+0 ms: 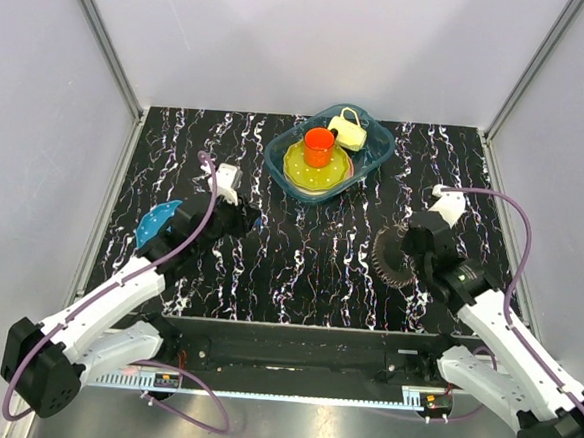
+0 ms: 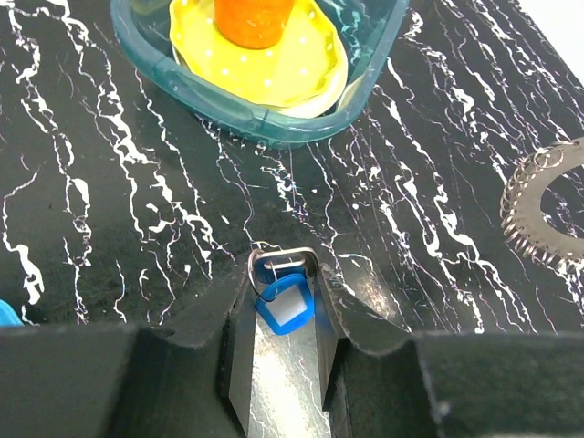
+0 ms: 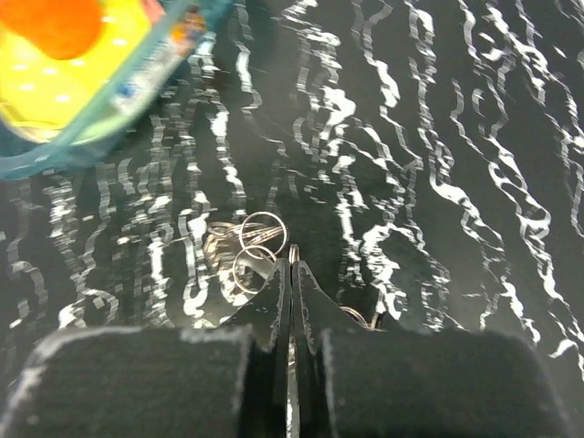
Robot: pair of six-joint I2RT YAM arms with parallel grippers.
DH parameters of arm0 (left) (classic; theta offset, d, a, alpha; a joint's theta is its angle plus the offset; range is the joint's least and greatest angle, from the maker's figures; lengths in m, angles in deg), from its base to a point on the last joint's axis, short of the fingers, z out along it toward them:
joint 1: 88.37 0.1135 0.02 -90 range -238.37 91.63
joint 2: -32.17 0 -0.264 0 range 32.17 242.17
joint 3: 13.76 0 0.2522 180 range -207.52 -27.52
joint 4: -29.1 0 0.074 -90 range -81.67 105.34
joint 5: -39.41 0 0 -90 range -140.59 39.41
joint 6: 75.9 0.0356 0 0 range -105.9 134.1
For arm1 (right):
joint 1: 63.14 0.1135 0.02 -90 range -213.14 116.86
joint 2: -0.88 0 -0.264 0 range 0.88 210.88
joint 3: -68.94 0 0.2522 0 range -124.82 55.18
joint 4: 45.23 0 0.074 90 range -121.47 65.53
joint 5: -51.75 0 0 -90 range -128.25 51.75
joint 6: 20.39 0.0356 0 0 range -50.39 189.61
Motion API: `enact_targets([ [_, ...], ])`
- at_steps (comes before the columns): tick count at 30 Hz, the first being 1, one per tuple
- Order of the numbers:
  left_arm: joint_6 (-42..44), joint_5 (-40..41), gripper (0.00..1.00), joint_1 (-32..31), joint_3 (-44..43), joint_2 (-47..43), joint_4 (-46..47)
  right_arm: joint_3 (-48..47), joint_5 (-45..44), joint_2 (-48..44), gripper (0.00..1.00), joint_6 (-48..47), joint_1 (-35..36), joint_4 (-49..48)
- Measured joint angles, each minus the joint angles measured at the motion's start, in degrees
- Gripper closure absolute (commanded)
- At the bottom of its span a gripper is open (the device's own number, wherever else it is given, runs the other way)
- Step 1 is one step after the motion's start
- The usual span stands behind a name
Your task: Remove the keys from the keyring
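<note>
Left gripper point(image 2: 285, 278) is pinching one blue key point(image 2: 286, 307) by its head, with a small metal ring on top, held just above the counter point(image 1: 309, 265). It's well apart from the keyring point(image 1: 388, 256).

Right gripper point(image 3: 293, 265) has its fingers pressed together with a sliver of metal at the tips. That looks like the keyring wire, but the view is blurred. The keyring lies flat on the counter right of centre, under that gripper, fringed with keys point(image 2: 522, 212).

Step in hand, my read: one key is off, set it down and go for the next.
- Put the blue key down clear of the keyring so it doesn't tangle back in.
- Keep the right pinch on bare wire, not on a key.
- Slide one key at a time to the wire's opening. I can't see where that is.

Counts:
- keyring: 1
- keys on it: too packed to count
- keys off it: 1
- small loose rings point(image 3: 252, 248) by the right gripper: 2 visible
- tub point(image 1: 375, 155): 1
- yellow plate point(image 1: 297, 169): 1
- orange cup point(image 1: 319, 146): 1
- blue disc point(image 1: 157, 222): 1
</note>
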State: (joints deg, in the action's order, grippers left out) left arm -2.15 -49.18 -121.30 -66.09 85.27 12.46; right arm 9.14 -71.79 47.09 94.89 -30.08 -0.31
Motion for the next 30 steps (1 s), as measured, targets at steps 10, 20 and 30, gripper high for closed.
enact_targets([
  [10,-4.0,-2.2,1.0,6.4,-1.3,11.9,2.6,2.2,3.9,11.5,1.0,-7.8,-19.9,-12.9],
  [20,-6.3,-5.1,1.0,9.3,-2.0,20.5,6.3,7.5,17.1,21.5,0.93,-5.1,-22.6,-24.4],
  [30,-7.2,-8.5,1.0,12.0,-4.3,24.3,7.7,12.5,22.9,20.5,0.06,2.1,-22.6,-21.4],
])
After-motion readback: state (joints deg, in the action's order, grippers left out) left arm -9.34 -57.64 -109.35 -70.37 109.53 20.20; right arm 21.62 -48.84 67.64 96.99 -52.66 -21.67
